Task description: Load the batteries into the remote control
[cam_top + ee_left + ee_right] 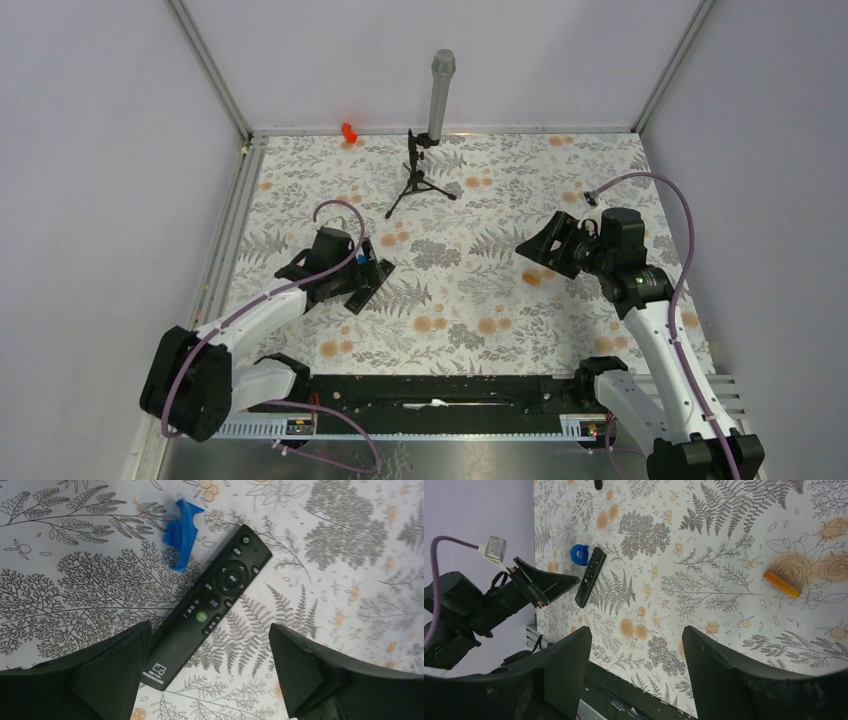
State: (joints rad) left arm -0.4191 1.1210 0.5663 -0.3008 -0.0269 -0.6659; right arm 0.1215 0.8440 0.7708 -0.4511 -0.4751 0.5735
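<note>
The remote control point(215, 597) lies face up on the flowered cloth, slanting away from my left gripper point(209, 626). That gripper hovers open over the remote's near end, one finger on each side, touching nothing. From above, the remote point(370, 284) sits just right of the left gripper point(338, 278). One orange battery point(781, 584) lies on the cloth, ahead and to the right of my open, empty right gripper point(636, 630). In the top view this battery point(532, 278) rests just in front of the right gripper point(537, 256). The right wrist view also shows the remote point(590, 576) far off.
A small blue piece point(182, 530) lies beside the remote's far end. A microphone on a tripod point(430, 150) stands at the back centre. A small red-orange object point(348, 131) sits against the back wall. A black rail point(450, 395) runs along the near edge.
</note>
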